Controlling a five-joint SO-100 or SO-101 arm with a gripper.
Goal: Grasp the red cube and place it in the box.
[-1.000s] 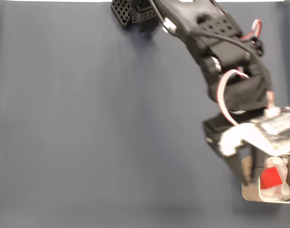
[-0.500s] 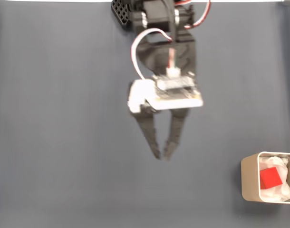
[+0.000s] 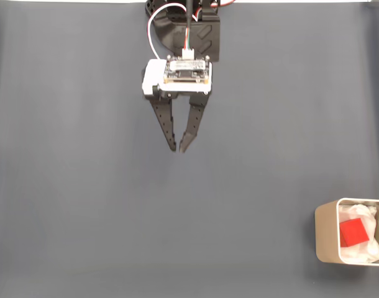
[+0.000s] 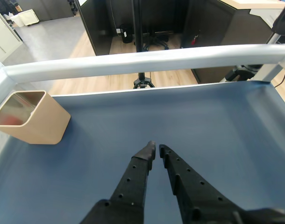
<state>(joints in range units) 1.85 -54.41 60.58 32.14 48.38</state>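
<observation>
Red cube (image 3: pixel 353 233) lies on white padding (image 3: pixel 368 249) inside the beige box (image 3: pixel 325 236), well apart from the gripper (image 3: pixel 178 149), whose fingers are nearly closed, holding nothing. It looks light, rigid, smooth; flat opposite faces suit gripping.

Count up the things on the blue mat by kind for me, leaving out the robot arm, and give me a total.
Red cube: 1
Beige box: 1
White padding in the box: 1
Total: 3
</observation>
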